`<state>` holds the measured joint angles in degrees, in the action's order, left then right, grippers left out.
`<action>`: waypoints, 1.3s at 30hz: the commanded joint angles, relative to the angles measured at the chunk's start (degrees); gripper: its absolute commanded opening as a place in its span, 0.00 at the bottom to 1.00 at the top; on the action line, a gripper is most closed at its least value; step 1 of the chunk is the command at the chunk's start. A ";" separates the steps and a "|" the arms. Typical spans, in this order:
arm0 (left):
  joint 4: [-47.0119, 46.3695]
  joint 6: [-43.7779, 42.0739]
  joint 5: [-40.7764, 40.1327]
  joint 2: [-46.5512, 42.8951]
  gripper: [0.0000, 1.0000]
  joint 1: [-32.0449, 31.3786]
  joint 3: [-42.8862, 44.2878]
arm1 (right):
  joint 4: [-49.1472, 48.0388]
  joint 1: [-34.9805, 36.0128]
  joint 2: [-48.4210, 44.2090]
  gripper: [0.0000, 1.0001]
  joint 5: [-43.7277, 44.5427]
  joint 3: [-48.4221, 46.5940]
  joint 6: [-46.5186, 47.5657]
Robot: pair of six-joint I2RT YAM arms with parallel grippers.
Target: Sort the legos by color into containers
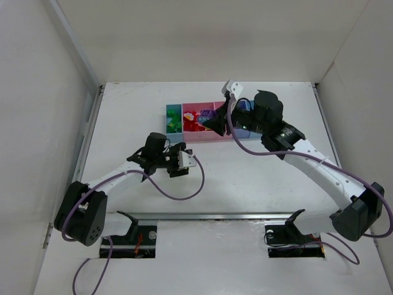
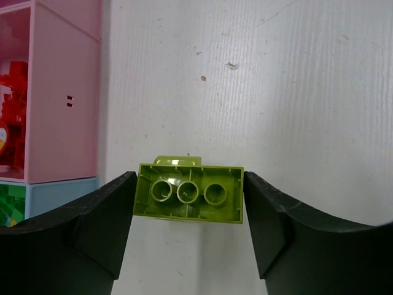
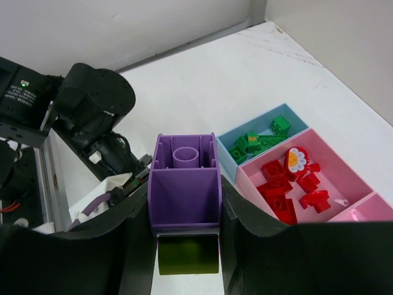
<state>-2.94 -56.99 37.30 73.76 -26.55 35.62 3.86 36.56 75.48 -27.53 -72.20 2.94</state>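
— Where are the two legos being handled?

— The lime brick (image 2: 189,193) sits hollow side up, pinched by its ends in the left hand (image 2: 189,209). It is over bare counter (image 2: 276,92), just beside the pink bin's (image 2: 64,98) wall. It does not touch the counter. The purple piece (image 3: 184,181) is clamped between the fingers of the right hand (image 3: 184,215), held up above the row of bins.

— And what is already sorted?

— Green legos (image 3: 255,144) lie together in the end blue bin (image 3: 228,147). Red legos (image 3: 291,184), one with a flower face, fill the wide pink bin next to it. Neither bin shows a stray color.

— So how far along does it look?

— Probably well on, with two colors grouped. Lime and purple are yet to land: both pieces are in hand, not in a bin. The right arm (image 1: 270,120) covers the far bins from above, so what they hold cannot be told.
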 commanded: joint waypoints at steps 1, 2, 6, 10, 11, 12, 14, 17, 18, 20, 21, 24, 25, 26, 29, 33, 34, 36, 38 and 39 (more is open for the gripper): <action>-0.14 -2.69 1.02 -0.37 0.63 -0.09 -0.37 | -0.43 0.01 -0.07 0.00 -1.65 0.22 1.71; -0.14 -2.69 1.02 -0.37 0.82 -0.09 0.15 | 0.18 0.01 -0.07 0.00 -1.65 0.22 1.72; 1.88 -0.15 2.42 -1.42 1.00 -0.09 4.19 | 3.52 0.01 -0.07 0.00 -1.65 1.36 5.75; 5.21 1.45 11.02 -4.22 1.00 2.55 10.86 | 10.63 0.01 1.59 0.00 -1.65 -0.21 13.38; 5.92 1.45 14.43 -4.76 1.00 3.07 11.84 | 12.73 0.01 2.29 0.00 -2.26 -1.00 14.89; 6.45 1.45 15.95 -5.28 1.00 3.08 12.80 | 17.19 0.01 3.08 0.00 -2.79 -1.88 16.47; 6.98 2.23 19.89 -5.99 1.00 3.08 15.18 | 21.35 0.62 5.46 0.00 -3.41 -4.43 20.69; 6.99 4.25 22.37 -5.99 1.00 3.08 17.63 | 26.19 2.20 7.57 0.00 -4.99 -6.36 24.64; 6.98 6.61 23.07 -5.99 1.00 3.08 17.65 | 26.20 3.07 7.57 0.00 -5.51 -6.37 25.27; 6.19 7.60 23.69 -5.38 1.00 3.08 18.44 | 26.12 3.87 7.57 0.00 -6.13 -5.85 25.88; 6.19 7.60 25.09 -5.38 1.00 3.08 19.05 | 25.59 4.40 7.57 0.00 -6.13 -5.84 25.89; 6.19 8.21 27.47 -4.77 1.00 3.08 19.05 | 23.83 5.45 7.57 0.00 -6.13 -5.32 25.89; 6.19 8.82 28.17 -4.76 0.98 3.08 19.66 | 23.83 5.46 7.57 0.00 -6.13 -5.32 25.89; 6.19 9.70 28.88 -4.76 0.96 3.08 19.67 | 23.22 6.07 7.57 0.00 -6.13 -5.32 25.89; 6.19 10.32 29.49 -4.15 0.86 3.08 19.67 | 22.51 6.59 8.19 0.00 -5.00 -5.93 25.89; 6.19 11.37 30.72 -3.62 0.67 3.08 19.67 | 21.37 6.60 8.72 0.00 -3.77 -5.93 25.36; 6.71 11.38 30.73 -3.62 0.61 3.08 20.19 | 20.84 7.12 8.72 0.00 -3.76 -6.45 25.36; 6.72 11.38 31.26 -3.62 0.51 3.08 20.19 | 20.84 7.13 8.72 0.00 -3.23 -6.46 25.36; 6.72 11.90 31.26 -3.62 0.48 3.08 20.19 | 20.14 7.13 8.72 0.00 -3.23 -6.46 25.36; 6.72 12.43 31.26 -3.62 0.46 3.08 20.19 | 19.53 7.73 8.72 0.00 -3.23 -6.46 25.36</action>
<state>4.01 -45.95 65.08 70.43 -23.51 53.01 27.77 43.20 84.47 -30.55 -75.68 27.44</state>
